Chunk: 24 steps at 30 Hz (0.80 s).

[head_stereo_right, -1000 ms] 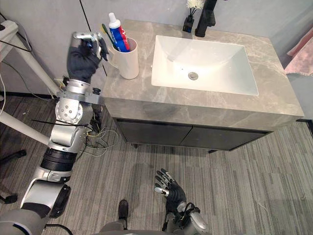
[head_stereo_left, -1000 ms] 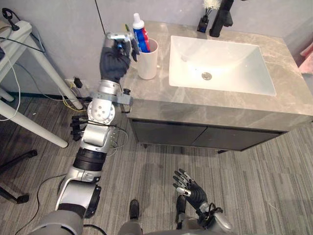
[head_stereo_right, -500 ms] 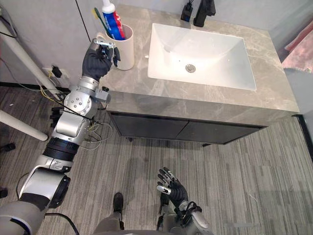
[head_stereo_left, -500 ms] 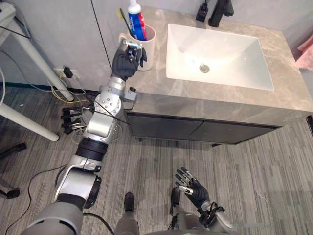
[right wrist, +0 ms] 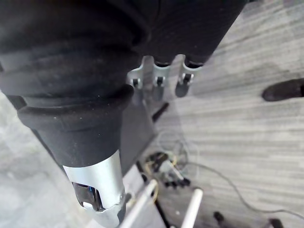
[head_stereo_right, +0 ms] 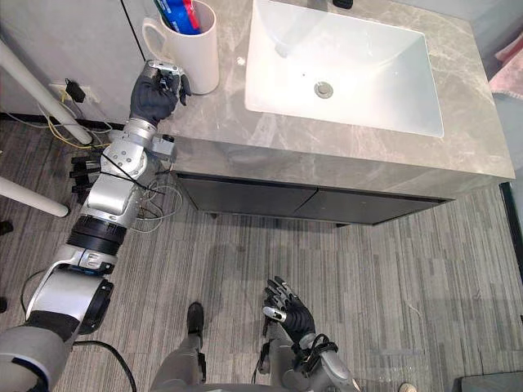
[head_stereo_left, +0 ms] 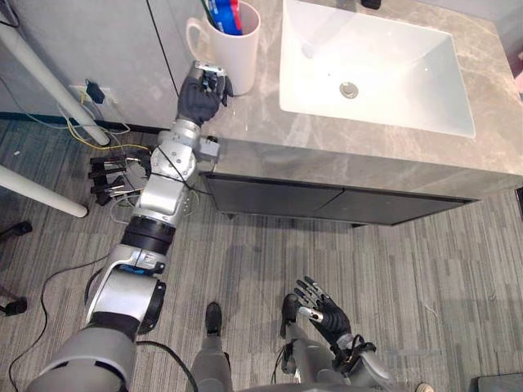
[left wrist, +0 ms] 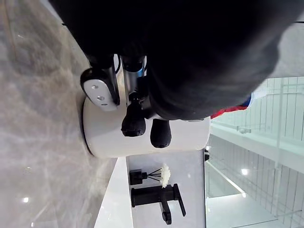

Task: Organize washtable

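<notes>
A white mug point(head_stereo_left: 233, 49) with a handle stands at the counter's back left, holding a blue and red toothpaste tube point(head_stereo_left: 222, 11). My left hand point(head_stereo_left: 203, 90) rests low at the counter's left edge, just in front of the mug's base and below its handle. Its fingers point(left wrist: 134, 121) are curled with nothing between them, and the mug point(left wrist: 142, 140) stands right behind them. My right hand point(head_stereo_left: 324, 309) hangs low over the floor with its fingers spread.
The white sink basin point(head_stereo_left: 458, 98) takes the middle of the grey marble counter point(head_stereo_left: 327, 159), above a dark cabinet point(head_stereo_left: 327, 208). A black faucet point(left wrist: 156, 197) and a reed diffuser point(left wrist: 149, 175) stand at the back. White frame legs point(head_stereo_left: 49, 82) and floor cables point(head_stereo_left: 114, 171) lie left.
The camera has shifted, so the counter sits higher in view. My left hand has come down from beside the mug's rim to the counter edge by its base, still curled. The right hand has stayed put.
</notes>
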### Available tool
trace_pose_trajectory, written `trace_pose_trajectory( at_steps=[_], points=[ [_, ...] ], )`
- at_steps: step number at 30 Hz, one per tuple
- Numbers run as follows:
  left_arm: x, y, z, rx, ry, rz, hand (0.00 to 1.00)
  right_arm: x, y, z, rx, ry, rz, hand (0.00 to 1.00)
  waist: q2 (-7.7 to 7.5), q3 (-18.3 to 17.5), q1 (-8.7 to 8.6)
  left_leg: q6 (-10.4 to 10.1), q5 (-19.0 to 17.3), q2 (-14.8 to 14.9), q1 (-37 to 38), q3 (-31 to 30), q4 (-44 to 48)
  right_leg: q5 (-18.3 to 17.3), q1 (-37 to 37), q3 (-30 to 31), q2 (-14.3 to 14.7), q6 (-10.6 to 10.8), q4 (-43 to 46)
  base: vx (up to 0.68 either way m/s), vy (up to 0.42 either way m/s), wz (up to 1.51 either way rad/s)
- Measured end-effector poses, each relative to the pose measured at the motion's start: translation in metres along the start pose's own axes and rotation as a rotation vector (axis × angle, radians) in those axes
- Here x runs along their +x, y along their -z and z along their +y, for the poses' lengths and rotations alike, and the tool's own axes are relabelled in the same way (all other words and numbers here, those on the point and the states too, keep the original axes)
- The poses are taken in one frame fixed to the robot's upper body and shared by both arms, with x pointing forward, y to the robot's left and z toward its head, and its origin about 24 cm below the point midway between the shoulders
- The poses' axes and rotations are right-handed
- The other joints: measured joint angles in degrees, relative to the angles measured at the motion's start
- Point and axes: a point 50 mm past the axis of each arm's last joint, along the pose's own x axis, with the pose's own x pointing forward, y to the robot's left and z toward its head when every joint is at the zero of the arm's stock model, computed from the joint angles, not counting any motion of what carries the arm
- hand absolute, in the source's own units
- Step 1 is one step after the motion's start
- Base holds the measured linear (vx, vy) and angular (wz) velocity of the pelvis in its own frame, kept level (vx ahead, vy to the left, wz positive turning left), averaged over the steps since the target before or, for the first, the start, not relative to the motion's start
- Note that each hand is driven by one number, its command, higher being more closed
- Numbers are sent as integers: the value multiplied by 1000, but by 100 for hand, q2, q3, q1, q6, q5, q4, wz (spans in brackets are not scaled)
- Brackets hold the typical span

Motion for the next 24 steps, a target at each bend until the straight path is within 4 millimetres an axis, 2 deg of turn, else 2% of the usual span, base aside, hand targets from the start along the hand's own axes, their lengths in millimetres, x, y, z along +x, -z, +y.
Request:
trace_pose_trajectory(
  at_steps=[14, 24],
  points=[
    [2, -2, 1, 4, -14, -7, 100, 0, 0, 0, 0, 0, 1, 0, -56, 95, -14, 0, 0, -4, 2, 6, -6, 1, -2, 6, -4, -1, 0, 0, 0, 0],
    [7, -8, -6, 32, 18, -25, 100, 0, 1, 2, 0, -7, 5, 0, -81, 145, -61, 0, -1, -9, 2, 22, -21, 1, -18, 18, -8, -1, 0, 0, 0, 0]
  ],
)
